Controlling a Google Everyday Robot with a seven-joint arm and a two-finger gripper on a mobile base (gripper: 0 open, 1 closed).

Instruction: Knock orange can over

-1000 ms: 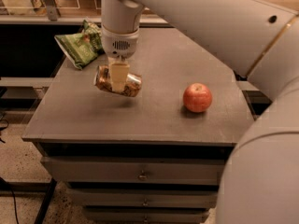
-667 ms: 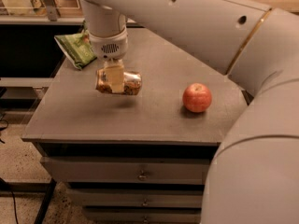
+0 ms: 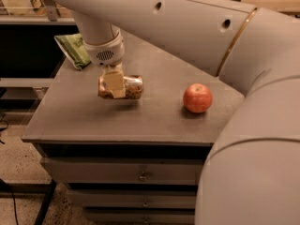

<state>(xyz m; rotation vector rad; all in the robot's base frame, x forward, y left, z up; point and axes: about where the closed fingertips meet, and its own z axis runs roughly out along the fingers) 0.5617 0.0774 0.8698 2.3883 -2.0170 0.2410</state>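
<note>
The orange can (image 3: 133, 86) lies on its side on the grey table top (image 3: 154, 123), left of centre, its long axis running left to right. My gripper (image 3: 114, 89) comes down from the white wrist above and sits right at the can, covering its middle. The can's left end and right half show on either side of the gripper.
A round red apple (image 3: 197, 98) sits on the table to the right of the can. A green snack bag (image 3: 75, 50) lies at the back left corner. My large white arm fills the right side and top. Drawers (image 3: 140, 175) are below the table's front edge.
My wrist has swung a little to the left above the can. The can stays on its side in nearly the same place. The apple has not moved.
</note>
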